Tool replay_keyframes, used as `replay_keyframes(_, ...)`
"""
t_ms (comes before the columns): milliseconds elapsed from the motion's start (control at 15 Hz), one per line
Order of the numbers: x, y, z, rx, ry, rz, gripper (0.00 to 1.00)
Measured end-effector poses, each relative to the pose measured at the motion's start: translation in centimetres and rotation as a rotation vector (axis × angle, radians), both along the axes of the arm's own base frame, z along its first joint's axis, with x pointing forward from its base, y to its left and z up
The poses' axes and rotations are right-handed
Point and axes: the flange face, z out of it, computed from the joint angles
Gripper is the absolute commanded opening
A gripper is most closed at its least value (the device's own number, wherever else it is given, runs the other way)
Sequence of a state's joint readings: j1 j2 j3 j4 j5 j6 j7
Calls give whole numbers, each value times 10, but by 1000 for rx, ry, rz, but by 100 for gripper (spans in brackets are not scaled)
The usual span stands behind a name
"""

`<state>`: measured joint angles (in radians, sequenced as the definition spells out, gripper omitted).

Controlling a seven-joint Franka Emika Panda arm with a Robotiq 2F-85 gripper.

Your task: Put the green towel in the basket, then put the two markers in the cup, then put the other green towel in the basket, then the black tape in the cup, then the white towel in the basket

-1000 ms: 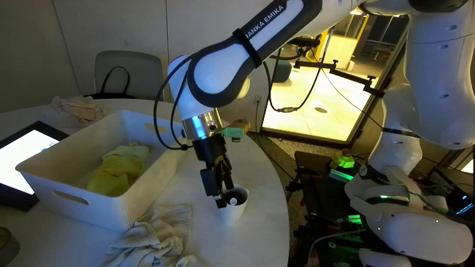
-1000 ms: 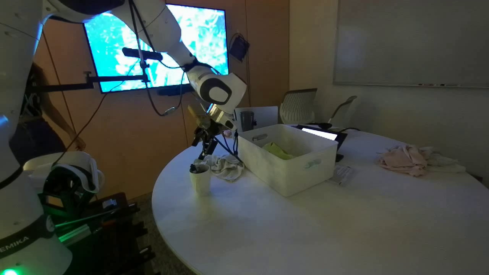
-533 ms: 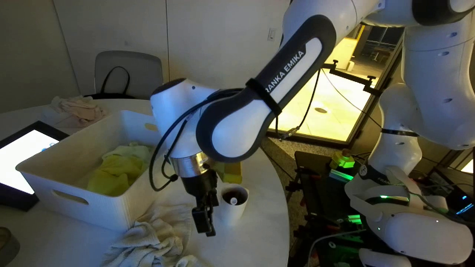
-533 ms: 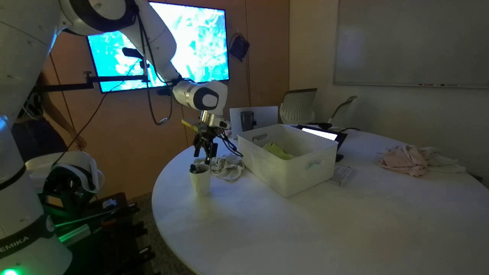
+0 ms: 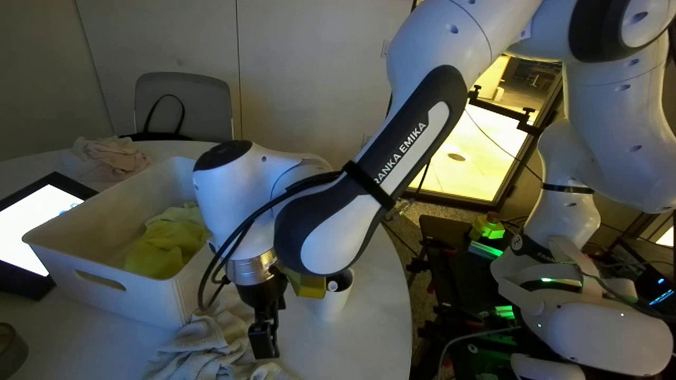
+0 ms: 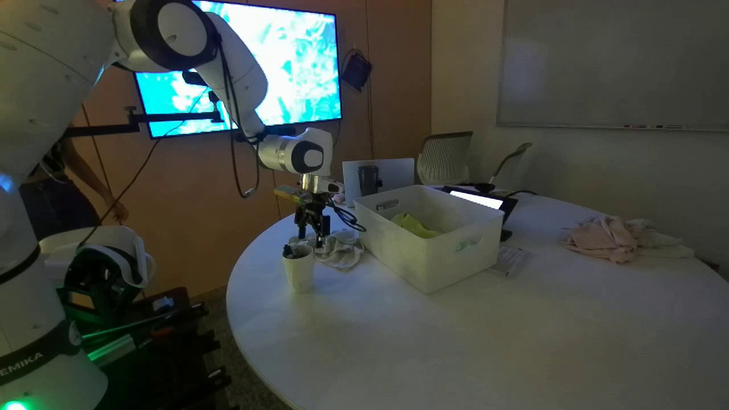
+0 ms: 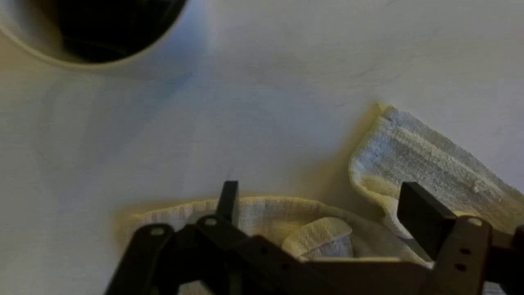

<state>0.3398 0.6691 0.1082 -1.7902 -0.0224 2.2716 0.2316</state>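
Observation:
The white towel [image 5: 211,343] lies crumpled on the table beside the basket [image 5: 132,301]. Above it my gripper [image 7: 321,192] stands open, pointing down, with towel folds [image 7: 430,172] in view below and beyond its fingers and nothing held. In an exterior view the gripper [image 6: 311,236] hangs over the towel's cup side. The basket contains a yellow-green towel [image 5: 163,243] and a paler green one [image 5: 184,214]. Upright near the table edge, the cup [image 6: 299,276] has black contents [image 7: 110,28] and a round pale end [image 5: 332,286] showing; I cannot tell markers from black tape there.
A lit tablet [image 5: 37,227] stands against the basket's far side from the arm. Pinkish cloths [image 6: 603,239] lie farther along the table. A grey round object [image 5: 13,351] is cut off at the picture's edge. The cup stands close to the gripper.
My gripper has moved from over the cup to above the white towel, lowering and turning more upright on the way. It has stayed open. Cup, basket and towels have not moved.

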Motion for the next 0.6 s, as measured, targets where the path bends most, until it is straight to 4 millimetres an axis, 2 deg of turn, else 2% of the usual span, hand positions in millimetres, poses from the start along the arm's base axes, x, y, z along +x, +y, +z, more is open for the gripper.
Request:
replay_keyframes(267,15,-4,-6,15,-59,-29,100)
replay_keyframes(600,33,-23,-12,27,-127,-76,100)
